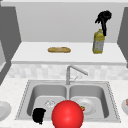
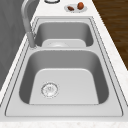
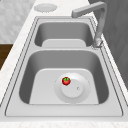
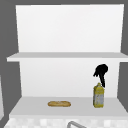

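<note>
Right robot hand [image 1: 103, 18]: hangs in the air above the shelf, just over the top of the yellow bottle [image 1: 98, 42]; in the upper view the same robot hand [image 4: 100, 71] points its fingers down at the bottle's neck [image 4: 99, 85]. The fingers look spread apart and drooping, and I cannot tell whether they touch or pinch the bottle.
Left robot hand [image 1: 39, 115]: low at the front of the sink, over the near edge of the left basin, just left of the red ball [image 1: 67, 114]. It shows as a dark lump, so I cannot tell whether its fingers are spread or curled; nothing can be seen in it.
Yellow bottle: upright on the right part of the shelf [image 1: 75, 58], near the back wall; in the upper view it stands on the lower shelf [image 4: 32, 107], directly under the right robot hand.
Bread loaf [image 1: 59, 49]: lies flat on the shelf, well left of the bottle; it also shows in the upper view [image 4: 59, 103].
Red ball: large, at the front middle, in front of the divider between the two basins.
Sink [image 1: 30, 90]: double basin with a faucet [image 1: 75, 70] behind the divider.
Plate [image 3: 82, 92]: in the right basin, with a small tomato [image 3: 66, 80] on it.
Drain [image 2: 49, 89]: in the floor of the left basin.
Worktop [image 2: 110, 47]: a small dish [image 2: 75, 9] with two brownish items sits on it beyond the sink's far end.
</note>
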Controlling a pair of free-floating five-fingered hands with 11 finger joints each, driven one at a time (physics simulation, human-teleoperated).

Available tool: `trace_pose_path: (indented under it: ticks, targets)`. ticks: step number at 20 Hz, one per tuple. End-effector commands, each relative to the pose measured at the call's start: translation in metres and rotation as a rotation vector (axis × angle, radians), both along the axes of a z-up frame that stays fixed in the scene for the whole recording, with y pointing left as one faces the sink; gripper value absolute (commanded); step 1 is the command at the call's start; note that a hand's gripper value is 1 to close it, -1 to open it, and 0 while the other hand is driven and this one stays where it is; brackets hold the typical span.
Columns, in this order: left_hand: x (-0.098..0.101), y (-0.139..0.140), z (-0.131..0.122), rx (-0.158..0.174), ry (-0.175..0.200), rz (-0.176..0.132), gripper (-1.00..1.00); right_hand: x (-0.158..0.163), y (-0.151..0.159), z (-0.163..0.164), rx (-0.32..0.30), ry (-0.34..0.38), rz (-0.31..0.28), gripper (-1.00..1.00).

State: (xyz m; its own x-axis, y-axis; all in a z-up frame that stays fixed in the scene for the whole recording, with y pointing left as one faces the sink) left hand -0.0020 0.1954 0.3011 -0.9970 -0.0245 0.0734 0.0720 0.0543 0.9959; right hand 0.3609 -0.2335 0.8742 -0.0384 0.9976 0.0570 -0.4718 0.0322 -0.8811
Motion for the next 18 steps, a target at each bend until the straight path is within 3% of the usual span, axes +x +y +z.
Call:
trace_pose_path:
  ticks: [1, 7, 9, 18]
  targets:
    - [0.0, 0.0, 0.0, 0.0, 0.0, 0.0, 0.0, 0.013, -0.001, -0.012, -0.001, 0.103, 0.026, -1.0]
    - [0.0, 0.0, 0.0, 0.0, 0.0, 0.0, 0.0, 0.032, -0.004, -0.024, 0.0, 0.181, 0.063, -1.0]
    - [0.0, 0.0, 0.0, 0.0, 0.0, 0.0, 0.0, 0.034, -0.007, -0.023, 0.032, 0.179, 0.049, -1.0]
    - [0.0, 0.0, 0.0, 0.0, 0.0, 0.0, 0.0, 0.06, -0.01, -0.039, 0.026, 0.183, 0.052, -1.0]
